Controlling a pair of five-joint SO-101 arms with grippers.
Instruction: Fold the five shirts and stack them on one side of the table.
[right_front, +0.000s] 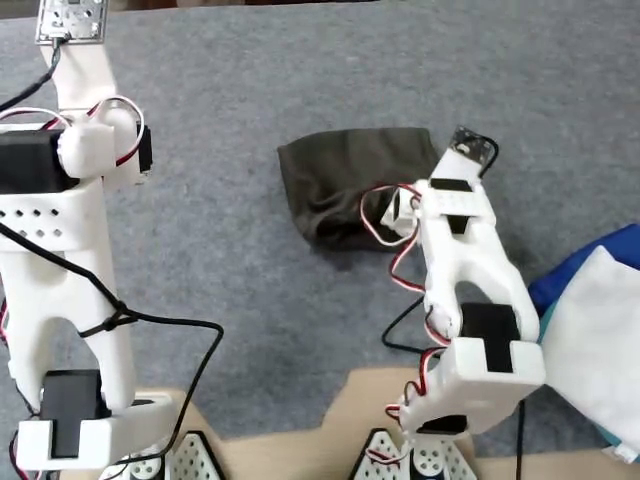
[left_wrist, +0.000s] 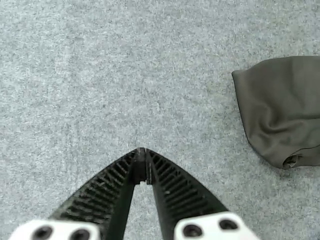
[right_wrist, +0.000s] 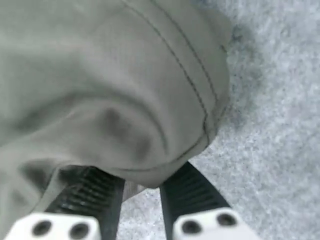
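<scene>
Shirts in blue and white (right_front: 590, 330) lie piled at the table's (right_front: 250, 60) near right edge, beside the right arm's base. Farther out, mid-table, sits the folded olive shirt (right_front: 340, 180). The right gripper (right_wrist: 142, 182) is at its near right corner, fingers pinched on a fold of the hem that drapes over them. Beyond, the left gripper (left_wrist: 141, 152) hangs over bare grey felt, clenched tip to tip, well apart from the olive shirt's edge.
</scene>
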